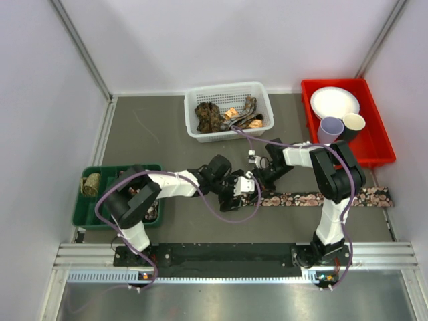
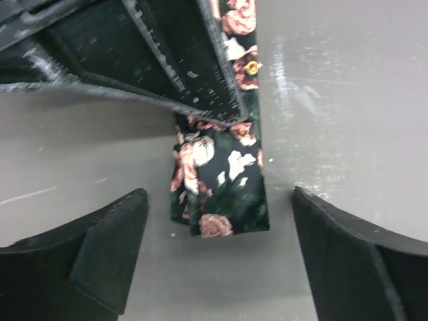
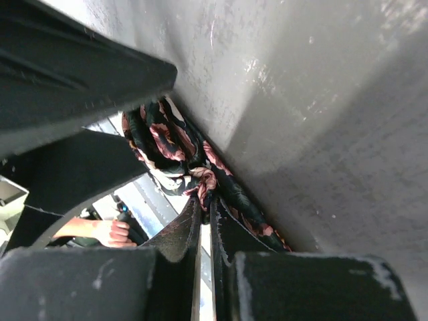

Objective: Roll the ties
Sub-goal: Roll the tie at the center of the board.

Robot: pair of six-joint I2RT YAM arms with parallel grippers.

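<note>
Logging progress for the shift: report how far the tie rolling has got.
Done: one beige coil sits in the green tray. In hand: the floral tie lies mostly stretched flat; its end sits inside the open left gripper, and the right gripper appears pinched on it, the end already folded over to start a coil. Left: this tie and the loose ties heaped in the white basket.

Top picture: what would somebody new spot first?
Probably the flowery tie stretched across the table near the front, where the left gripper and right gripper meet at its left end. After that, the bright red bin at the back right, holding a plate and cups.
</note>
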